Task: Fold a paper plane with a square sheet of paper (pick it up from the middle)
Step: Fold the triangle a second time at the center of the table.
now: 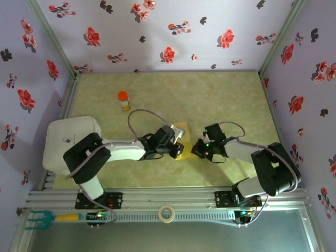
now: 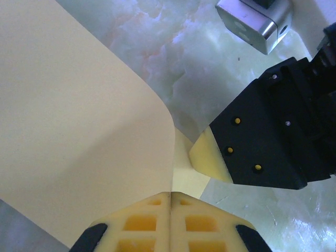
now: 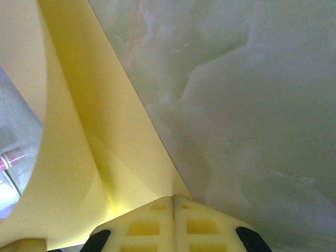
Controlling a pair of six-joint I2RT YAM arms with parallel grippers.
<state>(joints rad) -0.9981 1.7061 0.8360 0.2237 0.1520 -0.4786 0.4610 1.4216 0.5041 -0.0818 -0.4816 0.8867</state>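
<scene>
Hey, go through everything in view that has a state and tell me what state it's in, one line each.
square sheet of paper: bowed rather than flat, pinched by both grippers.
left gripper: shut on the sheet's edge.
right gripper: shut on the sheet.
orange-capped bottle: upright, cap on, away from both grippers.
tape roll: lying flat, untouched.
</scene>
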